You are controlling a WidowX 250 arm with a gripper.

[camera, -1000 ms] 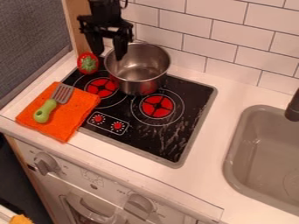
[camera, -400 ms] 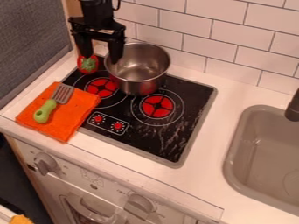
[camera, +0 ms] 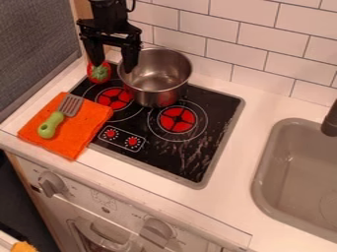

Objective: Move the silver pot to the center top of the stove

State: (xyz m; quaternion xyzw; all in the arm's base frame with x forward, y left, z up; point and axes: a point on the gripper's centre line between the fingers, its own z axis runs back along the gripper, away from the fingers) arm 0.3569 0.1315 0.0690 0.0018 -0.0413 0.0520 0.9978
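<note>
one black gripper, two jaws: spread apart, nothing pinched between them. one silver pot: upright on the far part of one black stove, just view-right of the jaws; its rim overlaps the nearer jaw in view, contact cannot be told. one red, green-topped vegetable: just below the view-left jaw. two red burner marks show, both nearer the camera than the jaws, as are two red dial marks. one orange towel, bearing one green-handled spatula: below and view-left of the jaws. one sink, one dark faucet: well apart from the jaws, view-right.
</note>
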